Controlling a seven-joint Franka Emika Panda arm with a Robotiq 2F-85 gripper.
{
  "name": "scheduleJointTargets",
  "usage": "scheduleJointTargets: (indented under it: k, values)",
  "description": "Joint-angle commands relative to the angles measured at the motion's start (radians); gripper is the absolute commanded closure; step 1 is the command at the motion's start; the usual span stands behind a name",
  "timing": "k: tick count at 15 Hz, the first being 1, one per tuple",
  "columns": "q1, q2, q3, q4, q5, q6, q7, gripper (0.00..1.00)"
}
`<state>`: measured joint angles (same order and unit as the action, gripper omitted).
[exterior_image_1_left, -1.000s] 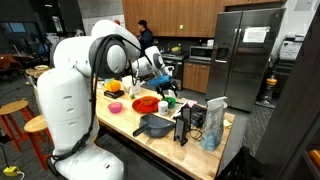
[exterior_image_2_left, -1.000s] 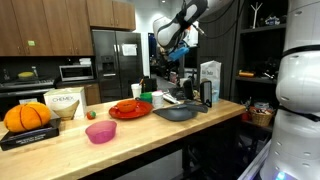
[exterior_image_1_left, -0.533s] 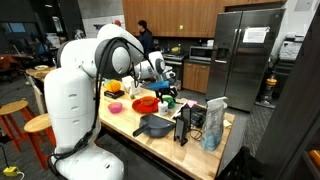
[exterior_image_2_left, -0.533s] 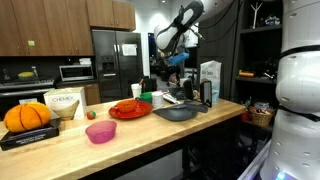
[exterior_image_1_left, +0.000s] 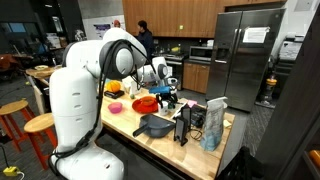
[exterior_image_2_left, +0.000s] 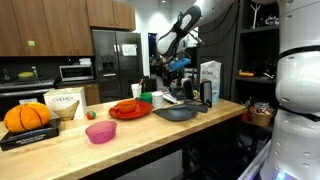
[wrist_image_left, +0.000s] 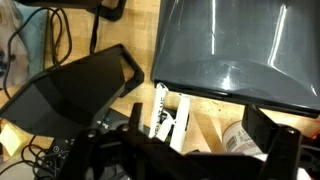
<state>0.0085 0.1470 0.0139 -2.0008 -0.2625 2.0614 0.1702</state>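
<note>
Tool (exterior_image_2_left: 177, 66) is wide open right now, fingers spread as far as they go, and there's nothing between them. It hangs in the air above the bench (exterior_image_2_left: 60, 150), not touching anything; you can see the gap under it in both exterior views (exterior_image_1_left: 167, 90).

The closest thing to it is the white cup. The gray pan (exterior_image_2_left: 178, 112) sits flat on the wooden bench near the front edge, more or less below the tool. The red plate (exterior_image_2_left: 130, 109) is just beside it on one side, and the tall bag (exterior_image_2_left: 210, 82) stands upright on the other.

In the wrist view, the tool (wrist_image_left: 185, 142) looks down with the gray pan (wrist_image_left: 235, 50) filling the upper right. A tilted black flat thing (wrist_image_left: 75, 85) lies to its left; can't tell what that one is. Between the fingers you see bare wood plus a small white item with black print (wrist_image_left: 165, 115), just beside the pan's rim.

Farther down the bench are a pink bowl (exterior_image_2_left: 101, 131) and an orange pumpkin (exterior_image_2_left: 27, 116), both well away from the tool.
</note>
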Motion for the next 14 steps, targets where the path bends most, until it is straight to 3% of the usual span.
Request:
scheduleJointTargets:
  k: [1, 8, 14]
  values:
    - [-0.006, 0.003, -0.013, -0.014, 0.040, 0.002, -0.036, 0.00]
    - [-0.010, 0.024, -0.025, -0.012, 0.041, 0.029, -0.082, 0.00]
    - [-0.018, 0.058, -0.037, -0.007, 0.047, 0.151, -0.121, 0.00]
